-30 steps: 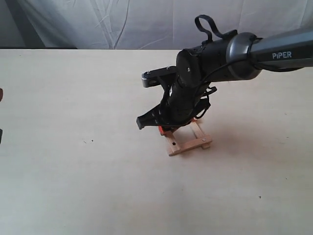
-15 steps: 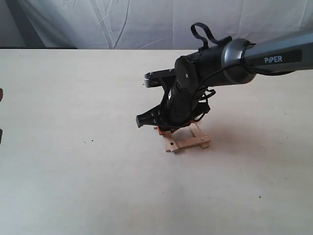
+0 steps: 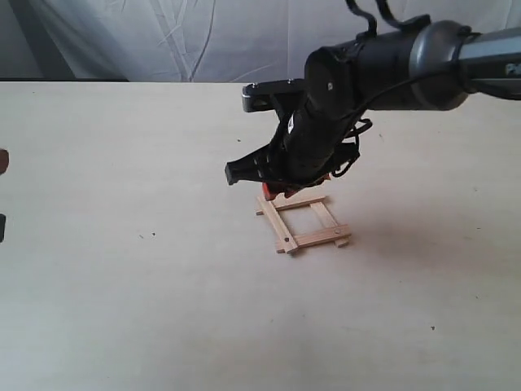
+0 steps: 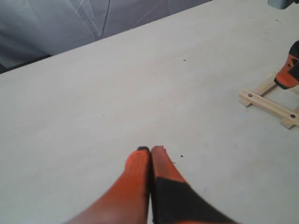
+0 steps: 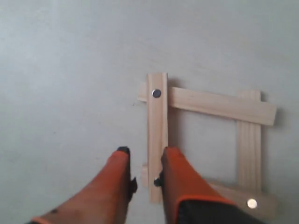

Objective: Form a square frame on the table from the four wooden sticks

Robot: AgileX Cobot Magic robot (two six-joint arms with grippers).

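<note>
The four wooden sticks lie as a small square frame (image 3: pixel 277 224) on the table (image 3: pixel 122 285), ends overlapping and sticking out a little. In the right wrist view a stick with a dark hole (image 5: pixel 157 121) crosses a plain one (image 5: pixel 219 105); another plain stick (image 5: pixel 248 149) and a holed one (image 5: pixel 243 198) close the square. My right gripper (image 3: pixel 271 192) hangs just above the frame's far-left corner, open (image 5: pixel 145 151), its fingers either side of the holed stick below without touching it. My left gripper (image 4: pixel 150 150) is shut and empty, well away from the frame (image 4: pixel 271 105).
A wrinkled white cloth (image 3: pixel 203 41) hangs behind the table's far edge. A few tiny dark specks (image 3: pixel 152 235) mark the surface. The right arm's dark body (image 3: pixel 366 73) reaches in from the upper right, over the area behind the frame.
My right gripper has lifted up and back off the frame's left stick, uncovering the whole square. The left gripper has not visibly moved.
</note>
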